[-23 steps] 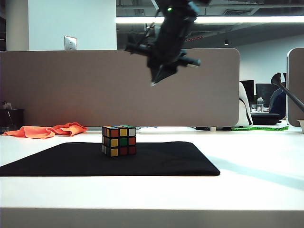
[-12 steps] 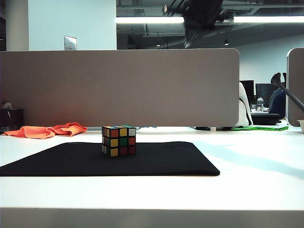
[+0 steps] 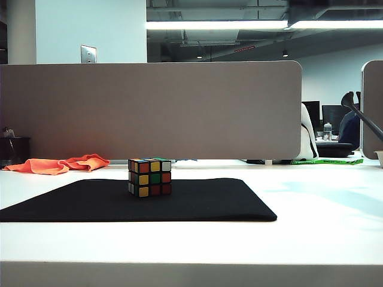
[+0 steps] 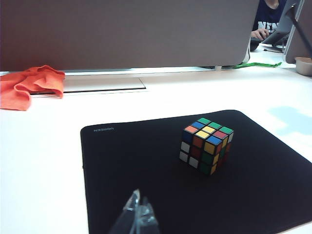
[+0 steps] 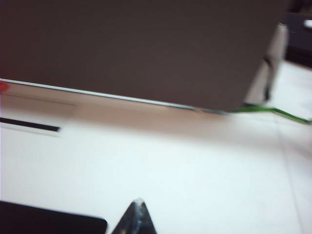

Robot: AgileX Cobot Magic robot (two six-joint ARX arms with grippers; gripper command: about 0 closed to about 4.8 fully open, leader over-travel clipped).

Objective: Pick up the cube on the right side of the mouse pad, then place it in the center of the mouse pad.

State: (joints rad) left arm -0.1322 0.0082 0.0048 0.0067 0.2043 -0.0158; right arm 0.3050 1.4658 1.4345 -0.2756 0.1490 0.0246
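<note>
The cube (image 3: 149, 177), black-edged with red, yellow, green and white stickers, stands free near the middle of the black mouse pad (image 3: 209, 203). Only the right gripper's lower edge shows in the exterior view, at the very top. In the left wrist view the cube (image 4: 206, 145) sits on the mouse pad (image 4: 126, 165), well ahead of my left gripper (image 4: 140, 196), whose clear fingertips meet with nothing between them. My right gripper (image 5: 138, 202) is shut and empty over bare white table, just past a corner of the mouse pad (image 5: 48, 222). The cube is out of the right wrist view.
An orange cloth (image 3: 60, 164) lies at the back left of the table, off the pad. A tall grey partition (image 3: 149, 107) closes the far edge. White table (image 3: 323, 203) stretches to the right of the pad. A green strip (image 3: 329, 161) lies at the back right.
The right arm has swung up and to the right, from above the cube to the exterior view's top edge. The cube and the pad have not moved.
</note>
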